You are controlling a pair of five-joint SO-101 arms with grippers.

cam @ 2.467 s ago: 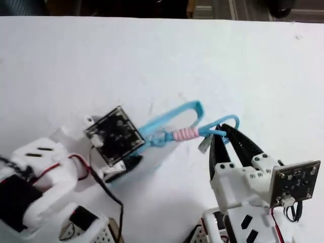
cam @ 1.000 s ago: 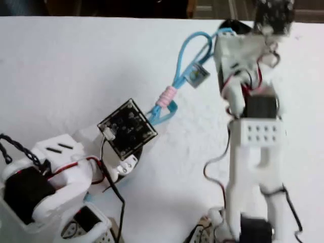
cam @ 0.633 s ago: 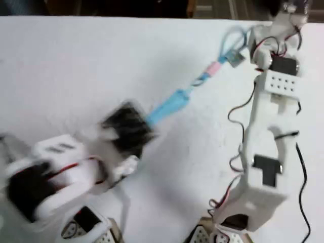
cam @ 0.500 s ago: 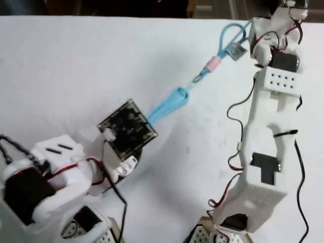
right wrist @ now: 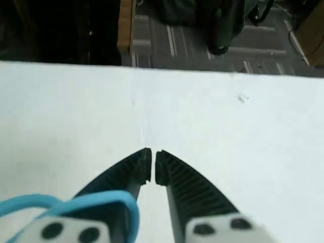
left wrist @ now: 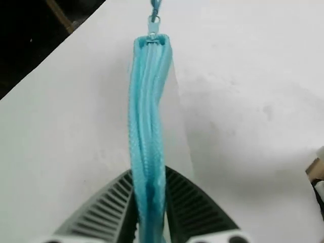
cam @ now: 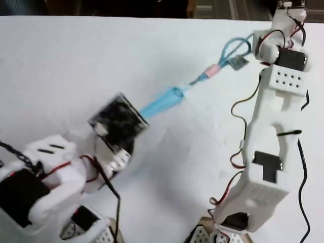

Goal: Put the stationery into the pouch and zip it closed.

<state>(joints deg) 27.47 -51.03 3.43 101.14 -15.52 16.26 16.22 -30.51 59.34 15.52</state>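
A light blue pouch (cam: pixel 162 103) lies stretched out in a narrow strip across the middle of the table. My left gripper (left wrist: pixel 149 174) is shut on its near end, and the closed zipper seam (left wrist: pixel 148 96) runs away from the fingers to the slider (left wrist: pixel 153 23). From the slider a pink cord (cam: pixel 213 70) leads to a blue loop (cam: pixel 236 48) with a small tag (cam: pixel 237 63). My right gripper (right wrist: pixel 153 164) is at the far right of the table, its jaws together. The blue loop (right wrist: pixel 76 205) wraps over one of its fingers and dips between them.
The white table (cam: pixel 76 61) ends at a far edge (right wrist: pixel 202 68), with a dark floor and chair legs beyond. The right arm (cam: pixel 268 131) stretches along the right side. The left arm's body (cam: pixel 40 177) is at the near left corner.
The right arm has swung from the near side out to the far right, drawing the loop and slider along so the pouch is pulled taut. The left arm has shifted slightly left, still gripping the pouch.
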